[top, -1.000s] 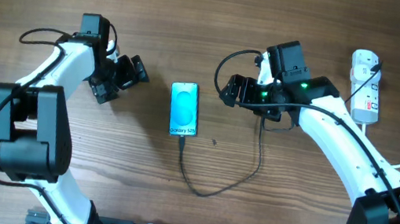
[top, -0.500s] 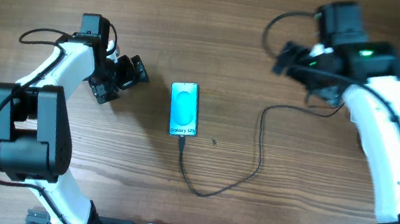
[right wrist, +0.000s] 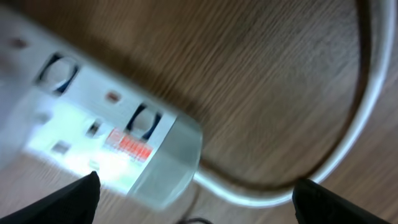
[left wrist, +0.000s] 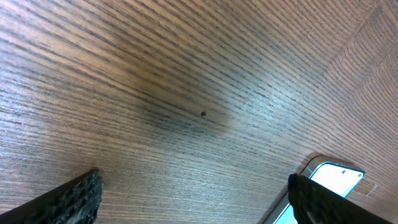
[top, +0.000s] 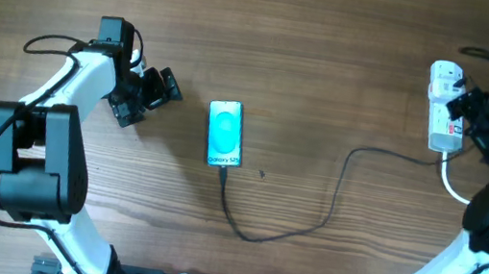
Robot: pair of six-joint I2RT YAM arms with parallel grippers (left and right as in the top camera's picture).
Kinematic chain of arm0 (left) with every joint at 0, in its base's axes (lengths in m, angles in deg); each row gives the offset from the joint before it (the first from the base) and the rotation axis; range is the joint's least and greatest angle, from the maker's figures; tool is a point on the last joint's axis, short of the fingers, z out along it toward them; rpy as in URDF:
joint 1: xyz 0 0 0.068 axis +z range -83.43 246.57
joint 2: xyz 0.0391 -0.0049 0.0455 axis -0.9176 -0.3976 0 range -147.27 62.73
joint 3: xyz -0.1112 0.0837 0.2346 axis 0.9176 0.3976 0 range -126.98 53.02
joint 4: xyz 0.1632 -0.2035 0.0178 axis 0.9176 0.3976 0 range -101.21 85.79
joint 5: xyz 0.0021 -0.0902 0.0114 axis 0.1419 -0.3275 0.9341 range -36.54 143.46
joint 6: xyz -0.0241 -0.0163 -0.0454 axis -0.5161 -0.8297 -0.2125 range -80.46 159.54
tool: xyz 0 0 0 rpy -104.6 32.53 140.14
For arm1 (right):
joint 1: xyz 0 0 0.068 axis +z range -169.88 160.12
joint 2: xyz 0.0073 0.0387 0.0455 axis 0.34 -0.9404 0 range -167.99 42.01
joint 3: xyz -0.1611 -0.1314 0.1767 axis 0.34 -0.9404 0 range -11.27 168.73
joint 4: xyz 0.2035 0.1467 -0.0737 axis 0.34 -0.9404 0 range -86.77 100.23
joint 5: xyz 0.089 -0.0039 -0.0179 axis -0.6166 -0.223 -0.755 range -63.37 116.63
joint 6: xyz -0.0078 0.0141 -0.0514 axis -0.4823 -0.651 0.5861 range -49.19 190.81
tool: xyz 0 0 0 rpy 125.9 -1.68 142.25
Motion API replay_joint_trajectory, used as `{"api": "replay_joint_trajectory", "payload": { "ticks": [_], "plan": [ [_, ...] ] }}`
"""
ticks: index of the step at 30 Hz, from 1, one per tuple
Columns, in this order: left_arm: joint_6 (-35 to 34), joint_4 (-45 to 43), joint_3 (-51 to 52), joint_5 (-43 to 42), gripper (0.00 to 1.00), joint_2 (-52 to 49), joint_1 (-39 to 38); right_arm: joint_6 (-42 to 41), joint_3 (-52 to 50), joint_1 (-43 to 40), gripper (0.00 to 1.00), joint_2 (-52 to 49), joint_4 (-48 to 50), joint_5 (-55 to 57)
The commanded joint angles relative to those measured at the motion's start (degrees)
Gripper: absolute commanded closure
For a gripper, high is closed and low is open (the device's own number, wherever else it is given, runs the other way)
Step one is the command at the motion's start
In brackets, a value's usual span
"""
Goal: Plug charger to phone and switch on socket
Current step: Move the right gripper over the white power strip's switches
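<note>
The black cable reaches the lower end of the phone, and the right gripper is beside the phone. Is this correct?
Not quite. The black cable does reach the phone's lower end, but the right gripper is beside the white power strip, not the phone. The overhead view shows it.

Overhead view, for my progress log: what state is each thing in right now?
Phone: lying flat, screen lit, black cable at its lower end.
Charger cable: lying slack, running from the phone towards the power strip.
Power strip: lying flat; switch position unreadable.
Left hand: open, empty, beside the phone.
Right hand: open, at the power strip.
</note>
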Motion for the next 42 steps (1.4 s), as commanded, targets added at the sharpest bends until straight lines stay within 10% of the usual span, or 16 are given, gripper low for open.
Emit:
{"api": "replay_joint_trajectory", "payload": {
  "ticks": [1, 9, 16, 25, 32, 42],
  "plan": [
    [-0.2, 0.0, -0.6, -0.5, 0.0, -0.6, 0.1, -0.6, 0.5, -1.4, 0.0, -2.9, 1.0, -1.2],
    [-0.1, 0.0, -0.6, -0.5, 0.0, -0.6, 0.1, 19.3, 13.3, -1.4, 0.0, 6.3, -5.8, -26.9],
    [-0.1, 0.0, -0.6, -0.5, 0.0, -0.6, 0.1, -2.9, 17.2, -3.2, 0.0, 12.9, -2.9, 8.7],
    [-0.1, 0.0, -0.6, -0.5, 0.0, -0.6, 0.1, -6.6, 3.1, -4.0, 0.0, 9.5, -7.3, 4.3],
    [-0.2, 0.0, -0.6, -0.5, 0.0, -0.6, 0.1, 14.3, -10.1, 0.3, 0.0, 9.4, 7.2, -36.6],
    [-0.1, 0.0, -0.6, -0.5, 0.0, -0.6, 0.1, 4.9, -2.5, -2.0, 0.0, 10.9, 1.1, -7.2]
  ]
}}
